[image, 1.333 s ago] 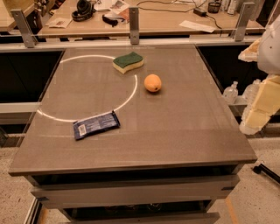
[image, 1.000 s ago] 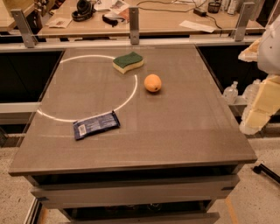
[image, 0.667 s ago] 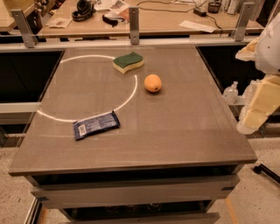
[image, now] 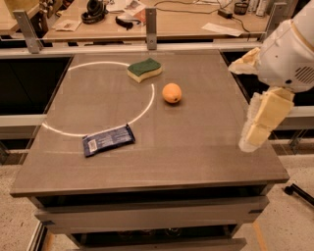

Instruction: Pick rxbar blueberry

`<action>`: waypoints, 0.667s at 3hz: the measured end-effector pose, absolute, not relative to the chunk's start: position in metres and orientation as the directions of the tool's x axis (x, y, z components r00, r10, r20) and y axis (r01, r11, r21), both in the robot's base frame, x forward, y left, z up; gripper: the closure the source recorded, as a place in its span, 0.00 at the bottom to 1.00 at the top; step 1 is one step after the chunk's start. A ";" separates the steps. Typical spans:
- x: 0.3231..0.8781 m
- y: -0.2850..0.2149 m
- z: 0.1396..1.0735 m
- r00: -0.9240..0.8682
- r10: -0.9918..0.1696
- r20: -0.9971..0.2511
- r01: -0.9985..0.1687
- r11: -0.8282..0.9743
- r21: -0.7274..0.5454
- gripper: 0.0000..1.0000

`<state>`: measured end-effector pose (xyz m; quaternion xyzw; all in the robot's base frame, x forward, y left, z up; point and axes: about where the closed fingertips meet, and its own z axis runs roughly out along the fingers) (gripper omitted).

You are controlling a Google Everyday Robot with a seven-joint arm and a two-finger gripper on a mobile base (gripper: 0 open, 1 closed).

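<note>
The rxbar blueberry (image: 108, 139) lies flat on the grey bench (image: 206, 147), well to the front-left of the orange (image: 171, 92), touching the painted white ring (image: 147, 105), its white label end pointing away from the orange. A green-and-yellow sponge (image: 144, 69) sits behind-left of the orange. The claw (image: 262, 120) hangs over the bench's right edge, well right of the orange; it is spread wide open. Open surface stretches from the orange to the front and right edges. Beyond the orange, a wooden desk (image: 186, 22) holds headphones (image: 93, 11).
</note>
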<state>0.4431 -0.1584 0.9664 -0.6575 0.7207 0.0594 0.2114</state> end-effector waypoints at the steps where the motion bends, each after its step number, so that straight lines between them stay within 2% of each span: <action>1: 0.442 -0.122 0.957 0.041 -0.872 -0.487 -0.988 0.038 -0.151 0.00; 2: 0.438 -0.084 0.951 0.121 -0.800 -0.588 -0.988 -0.041 -0.147 0.00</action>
